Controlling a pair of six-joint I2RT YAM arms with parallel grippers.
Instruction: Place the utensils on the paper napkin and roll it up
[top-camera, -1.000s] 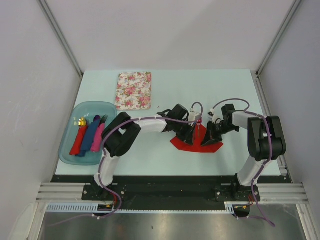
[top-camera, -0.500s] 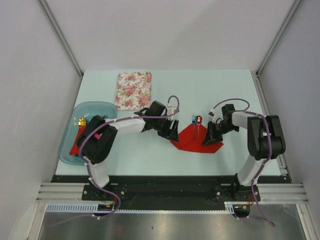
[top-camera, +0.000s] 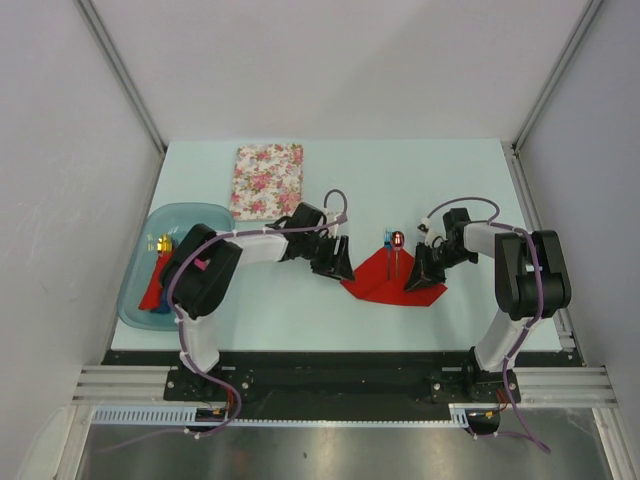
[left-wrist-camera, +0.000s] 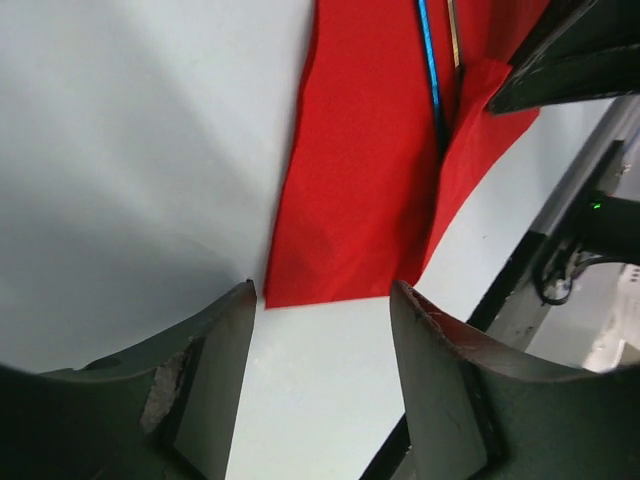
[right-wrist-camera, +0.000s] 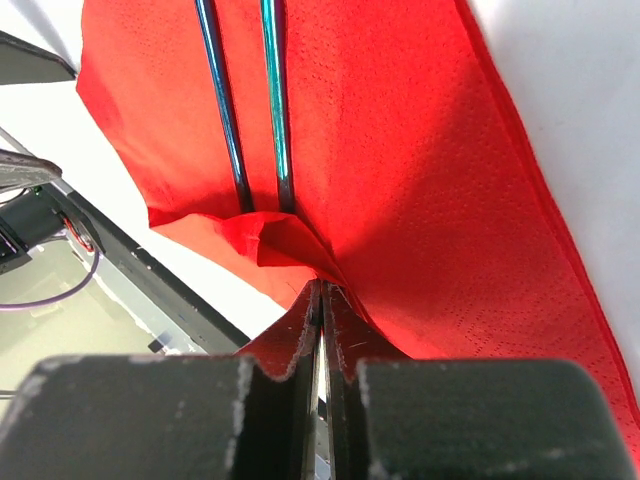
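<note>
A pale worktop (top-camera: 450, 180) seen from above. At its left edge, towards the near corner, sits a clear blue tray (top-camera: 139, 262) holding a red roll (top-camera: 152, 285) with a gold-tipped utensil (top-camera: 160, 242); the left arm hides the rest of its contents. A floral pad (top-camera: 267, 180) lies towards the far-left corner. Right of middle, near the near edge, a red paper napkin (top-camera: 385, 280) carries the blue fork (top-camera: 387, 245) and the spoon (top-camera: 398, 243) side by side, heads towards the far edge. The left gripper (left-wrist-camera: 322, 300) hovers by the napkin's left corner, fingers spread apart. The right gripper (right-wrist-camera: 322, 290) has its fingers pressed together, pinching the napkin's folded near edge.
</note>
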